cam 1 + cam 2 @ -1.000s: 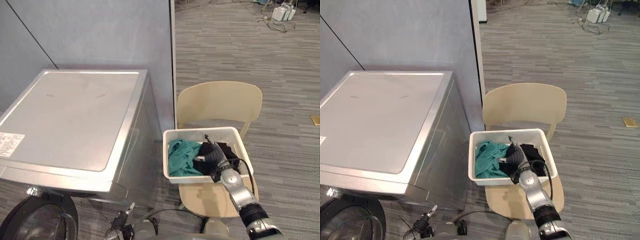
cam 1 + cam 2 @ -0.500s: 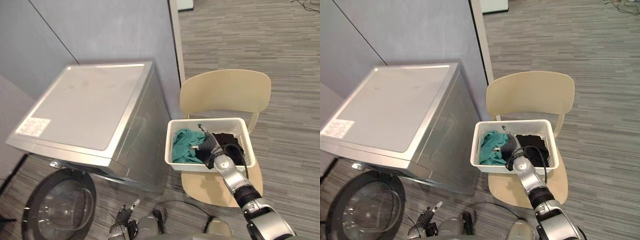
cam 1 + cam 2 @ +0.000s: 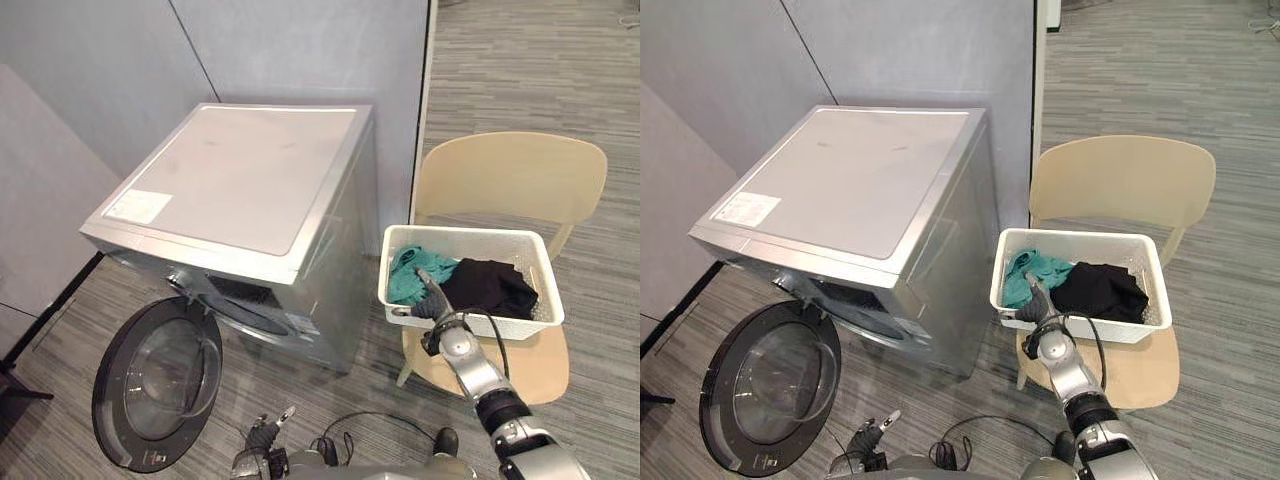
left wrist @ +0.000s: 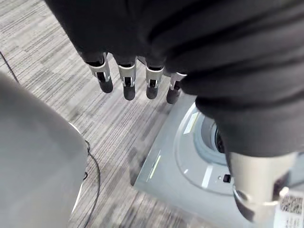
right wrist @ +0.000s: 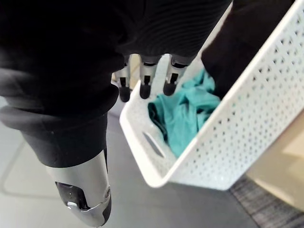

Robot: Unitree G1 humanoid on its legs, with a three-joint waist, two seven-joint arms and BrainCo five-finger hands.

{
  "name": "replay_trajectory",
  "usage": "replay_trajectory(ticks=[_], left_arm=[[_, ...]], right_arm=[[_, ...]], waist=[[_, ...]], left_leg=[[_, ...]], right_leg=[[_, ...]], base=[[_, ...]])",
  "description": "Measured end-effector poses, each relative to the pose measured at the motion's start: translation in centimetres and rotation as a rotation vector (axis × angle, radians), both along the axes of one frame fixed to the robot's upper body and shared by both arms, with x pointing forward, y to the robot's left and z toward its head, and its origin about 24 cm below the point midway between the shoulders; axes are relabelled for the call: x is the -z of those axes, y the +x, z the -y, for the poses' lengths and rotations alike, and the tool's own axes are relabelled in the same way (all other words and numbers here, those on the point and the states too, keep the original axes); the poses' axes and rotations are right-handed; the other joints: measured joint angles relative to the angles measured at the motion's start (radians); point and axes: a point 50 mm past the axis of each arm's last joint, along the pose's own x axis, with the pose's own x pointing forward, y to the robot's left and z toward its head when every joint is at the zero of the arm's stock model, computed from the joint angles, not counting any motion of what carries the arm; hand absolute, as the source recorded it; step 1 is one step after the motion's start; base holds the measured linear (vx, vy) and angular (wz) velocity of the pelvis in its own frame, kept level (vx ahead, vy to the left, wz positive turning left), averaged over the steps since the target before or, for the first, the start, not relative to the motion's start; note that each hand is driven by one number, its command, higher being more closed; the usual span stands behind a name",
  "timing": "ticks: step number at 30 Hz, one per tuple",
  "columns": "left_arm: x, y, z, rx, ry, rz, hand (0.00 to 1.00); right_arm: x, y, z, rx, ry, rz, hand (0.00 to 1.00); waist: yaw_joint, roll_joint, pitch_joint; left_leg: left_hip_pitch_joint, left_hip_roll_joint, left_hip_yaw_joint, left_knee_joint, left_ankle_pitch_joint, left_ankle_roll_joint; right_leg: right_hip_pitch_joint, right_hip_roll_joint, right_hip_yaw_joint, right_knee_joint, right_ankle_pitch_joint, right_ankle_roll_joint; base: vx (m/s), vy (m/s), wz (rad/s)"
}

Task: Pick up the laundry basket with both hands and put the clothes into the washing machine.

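A white perforated laundry basket (image 3: pixel 500 328) stands on a beige chair (image 3: pixel 510 175), holding a teal garment (image 3: pixel 408 272) and a black garment (image 3: pixel 488 285). My right hand (image 3: pixel 432 300) reaches over the basket's near left corner. Its straight fingers (image 5: pixel 145 83) hover above the rim (image 5: pixel 137 128) with the teal garment (image 5: pixel 185 114) past them, and it holds nothing. The silver washing machine (image 3: pixel 240 175) stands left of the chair with its round door (image 3: pixel 160 380) swung open toward the floor. My left hand (image 3: pixel 262 437) hangs low above the floor, fingers (image 4: pixel 127 80) straight and empty.
A grey wall panel (image 3: pixel 300 50) rises behind the washing machine. Striped grey carpet (image 3: pixel 600 80) stretches out to the right of the chair. A narrow gap separates the machine's side from the basket.
The camera has swung left, bringing the open door into view. My right hand has slid from the black garment in the basket's middle to the near left corner.
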Motion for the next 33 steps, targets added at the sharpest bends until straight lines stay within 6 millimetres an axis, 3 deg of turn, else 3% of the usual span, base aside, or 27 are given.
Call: replay_trajectory(ticks=[3,4,7,10,14,16,17,19,21,23,26,29,31,33], left_arm=[[0.1,-0.4,-0.1,0.0,0.005,-0.01,0.0],[0.0,-0.3,-1.5,0.016,0.046,-0.008,0.0],[0.0,-0.3,-1.5,0.016,0.046,-0.008,0.0],[0.0,-0.4,-1.9,0.007,0.053,-0.01,0.0],[-0.5,0.2,-3.9,-0.059,0.088,0.022,0.0],[-1.1,0.8,-6.0,-0.092,0.131,0.051,0.0],[-1.2,0.9,-6.6,-0.1,0.142,0.052,0.0],[-1.2,0.8,-6.9,-0.096,0.139,0.047,0.0],[-1.3,1.0,-6.9,-0.094,0.137,0.05,0.0],[-1.5,1.8,-7.1,-0.089,0.143,0.068,0.0],[-2.1,2.7,-8.0,-0.086,0.168,0.101,0.0],[-2.2,2.9,-8.2,-0.088,0.172,0.108,0.0],[-2.0,2.3,-8.0,-0.12,0.154,0.099,0.0],[-1.5,1.3,-7.0,-0.165,0.105,0.082,0.0]], right_arm=[[0.5,-0.5,-0.3,0.004,0.019,-0.018,0.0],[2.6,-2.6,0.3,0.075,0.045,-0.09,0.0],[2.6,-2.6,0.3,0.075,0.045,-0.09,0.0],[2.6,-2.5,0.5,0.093,0.058,-0.085,0.0],[1.6,-1.3,0.7,0.189,0.157,-0.035,0.0],[0.6,-0.3,0.7,0.241,0.226,0.008,0.0],[0.1,0.2,0.8,0.261,0.255,0.029,0.0],[-1.6,1.6,0.9,0.293,0.316,0.094,0.0],[-2.8,2.4,0.5,0.285,0.349,0.138,0.0],[-3.4,2.5,0.1,0.277,0.373,0.165,0.0],[-4.0,2.6,-0.1,0.259,0.377,0.19,0.0],[-5.4,2.9,0.3,0.244,0.365,0.247,0.0],[-5.6,2.9,0.9,0.241,0.325,0.257,0.0],[-6.2,3.2,1.1,0.229,0.296,0.279,0.0]], waist=[[0.0,0.005,-0.004],[-0.021,-0.082,-0.011],[-0.021,-0.082,-0.011],[-0.02,-0.097,-0.001],[0.009,-0.133,0.018],[0.036,-0.17,0.055],[0.039,-0.176,0.075],[0.069,-0.165,0.111],[0.092,-0.155,0.146],[0.084,-0.155,0.168],[0.084,-0.167,0.167],[0.082,-0.184,0.168],[0.084,-0.183,0.169],[0.087,-0.199,0.159]], left_leg=[[0.003,-0.025,0.021,-0.007,-0.008,0.006],[0.077,0.002,0.011,-0.07,0.005,-0.004],[0.077,0.002,0.011,-0.071,0.005,-0.004],[0.043,-0.007,-0.013,-0.058,0.005,-0.003],[-0.079,-0.01,-0.048,0.021,-0.004,0.005],[-0.16,0.009,-0.061,0.125,-0.046,0.004],[-0.194,0.026,-0.066,0.191,-0.077,0.004],[-0.292,0.08,-0.071,0.39,-0.172,0.007],[-0.316,0.119,-0.037,0.486,-0.231,0.019],[-0.319,0.14,-0.002,0.525,-0.259,0.043],[-0.312,0.137,-0.001,0.541,-0.26,0.049],[-0.312,0.109,-0.032,0.544,-0.244,0.032],[-0.292,0.106,-0.062,0.489,-0.202,0.012],[-0.264,0.109,-0.081,0.357,-0.107,-0.013]], right_leg=[[0.001,-0.018,0.023,-0.032,0.025,0.007],[0.039,0.023,0.012,-0.035,0.014,0.0],[0.039,0.023,0.011,-0.035,0.014,0.0],[0.034,0.016,-0.014,-0.034,0.009,0.007],[-0.038,0.006,-0.034,-0.03,0.016,0.0],[-0.07,0.018,-0.035,-0.026,0.026,-0.006],[-0.084,0.026,-0.034,-0.008,0.026,-0.007],[-0.16,0.053,0.003,0.075,0.023,-0.011],[-0.213,0.067,0.071,0.148,0.023,-0.011],[-0.257,0.062,0.132,0.258,-0.041,0.001],[-0.296,0.058,0.185,0.563,-0.266,0.03],[-0.264,0.032,0.179,0.617,-0.406,0.009],[-0.245,0.038,0.145,0.606,-0.405,-0.006],[-0.236,0.063,0.112,0.548,-0.378,-0.05]], base=[[-0.06,0.074,-0.19],[-0.02,0.025,-0.05],[0.0,0.0,0.0],[-0.02,-0.002,0.24],[-0.04,-0.008,0.23],[-0.07,-0.023,0.03],[-0.08,0.004,-0.19],[-0.13,0.065,-0.64],[-0.22,0.193,-0.96],[-0.17,0.157,-0.47],[-0.06,0.009,0.06],[-0.03,-0.174,0.38],[-0.03,-0.264,0.44],[-0.02,-0.278,0.27]])
